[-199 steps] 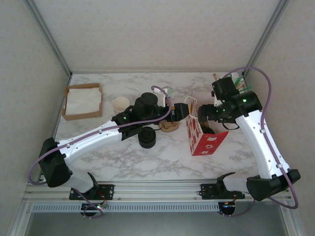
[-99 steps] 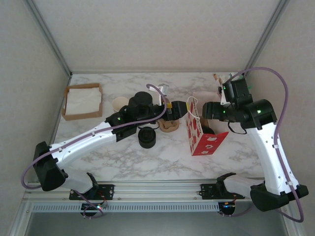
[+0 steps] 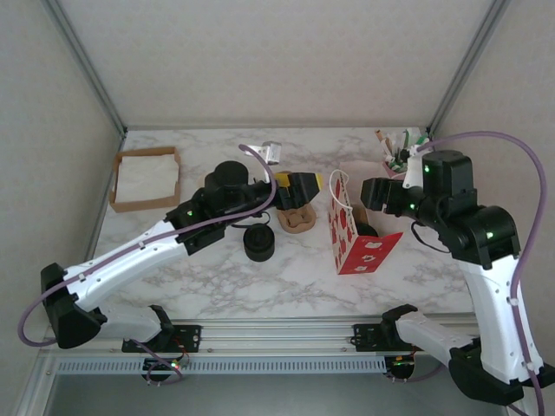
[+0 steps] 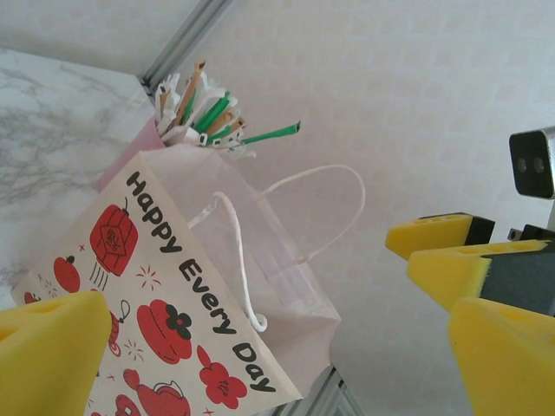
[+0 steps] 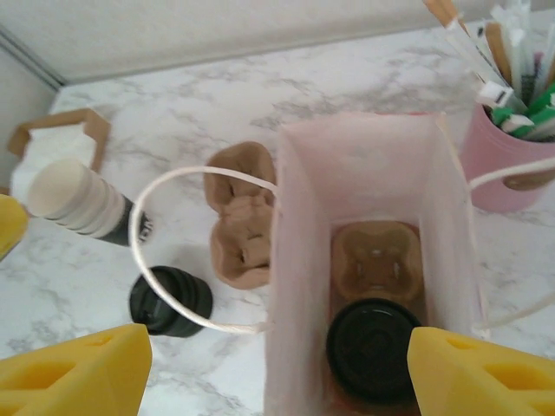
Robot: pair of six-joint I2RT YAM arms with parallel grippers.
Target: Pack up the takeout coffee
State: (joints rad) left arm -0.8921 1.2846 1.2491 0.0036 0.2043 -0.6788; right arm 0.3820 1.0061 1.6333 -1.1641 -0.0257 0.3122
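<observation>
While its yellow fingers stand wide apart with nothing between them, the right gripper (image 5: 282, 373) hangs above the open mouth of the pink paper bag (image 5: 364, 173). Inside, the takeout coffee (image 5: 373, 348) sits black-lidded in the near pocket of a cardboard cup carrier (image 5: 377, 251). Just left of the bag, the left gripper (image 3: 295, 185) is also spread wide and empty, above a spare carrier (image 3: 297, 220) near the stack of lids (image 3: 258, 243).
</observation>
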